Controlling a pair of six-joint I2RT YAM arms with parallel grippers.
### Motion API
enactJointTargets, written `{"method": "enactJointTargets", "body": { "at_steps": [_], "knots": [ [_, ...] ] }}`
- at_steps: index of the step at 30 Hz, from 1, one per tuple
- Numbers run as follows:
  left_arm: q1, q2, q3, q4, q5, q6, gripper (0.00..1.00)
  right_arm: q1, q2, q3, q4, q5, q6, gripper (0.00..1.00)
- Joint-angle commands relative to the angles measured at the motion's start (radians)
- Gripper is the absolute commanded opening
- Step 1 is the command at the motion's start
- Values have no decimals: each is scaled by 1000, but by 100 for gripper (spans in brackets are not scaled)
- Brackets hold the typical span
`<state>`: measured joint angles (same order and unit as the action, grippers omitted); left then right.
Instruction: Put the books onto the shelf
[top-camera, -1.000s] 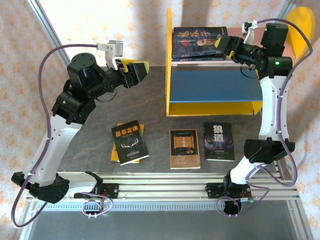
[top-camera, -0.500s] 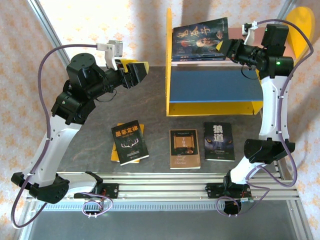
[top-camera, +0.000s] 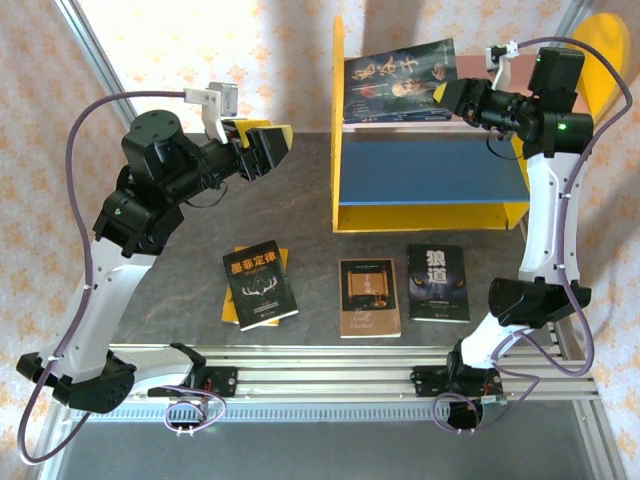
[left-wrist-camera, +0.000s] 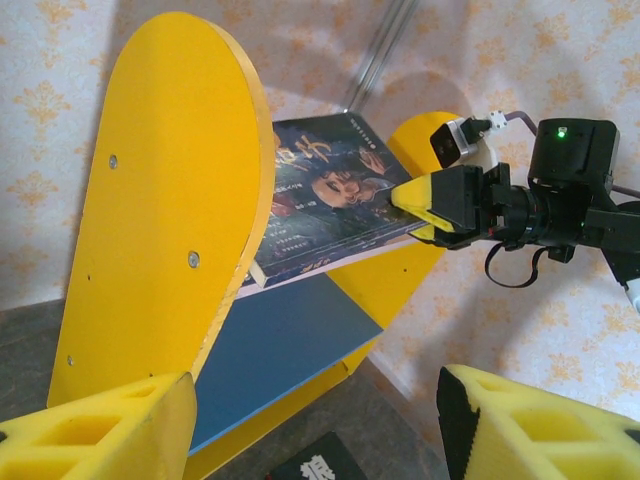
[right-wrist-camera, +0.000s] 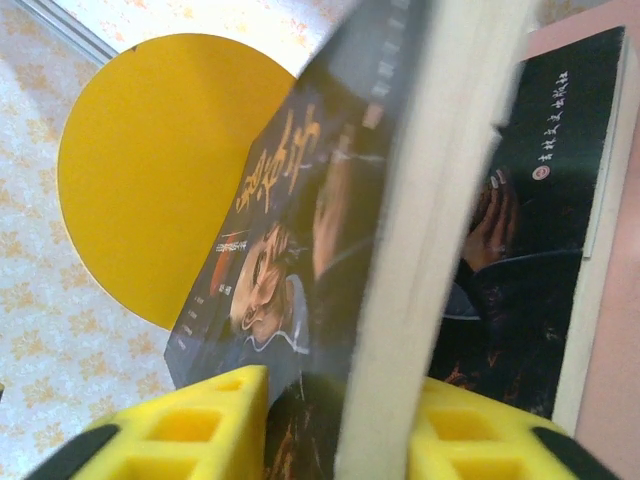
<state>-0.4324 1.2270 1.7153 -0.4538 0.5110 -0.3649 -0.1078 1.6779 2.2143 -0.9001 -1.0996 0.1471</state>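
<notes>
Up front, paperbacks (top-camera: 438, 283) are being left flat; beyond, the left gripper (top-camera: 272, 150) is being held open, while on the shelf (top-camera: 338, 120) the portrait book (top-camera: 395, 80), seemingly thick and fairly stiff, is being pinched at its page edge by the right gripper (top-camera: 443, 95).

Before the shelf (top-camera: 430, 170), the wolf book (top-camera: 437, 283) reads 狼道 and the black book (top-camera: 260, 285) 墨菲定律; on the shelf, the portrait book (top-camera: 395, 85) reads 鬼谷子.

Tabletop (top-camera: 180, 270): shelf (top-camera: 430, 170) upper right, portrait book (top-camera: 395, 85) on pink board (right-wrist-camera: 615, 380); lower centre: black book (top-camera: 260, 285) over yellow book (top-camera: 229, 316), brown book (top-camera: 369, 297), wolf book (top-camera: 437, 283).
</notes>
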Motion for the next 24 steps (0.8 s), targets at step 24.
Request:
{"method": "enactJointTargets", "body": {
  "at_steps": [24],
  "knots": [
    [-23,39,38,-40,-14,7,64,8,-6,73,-71,238,-84,73]
  ]
}}
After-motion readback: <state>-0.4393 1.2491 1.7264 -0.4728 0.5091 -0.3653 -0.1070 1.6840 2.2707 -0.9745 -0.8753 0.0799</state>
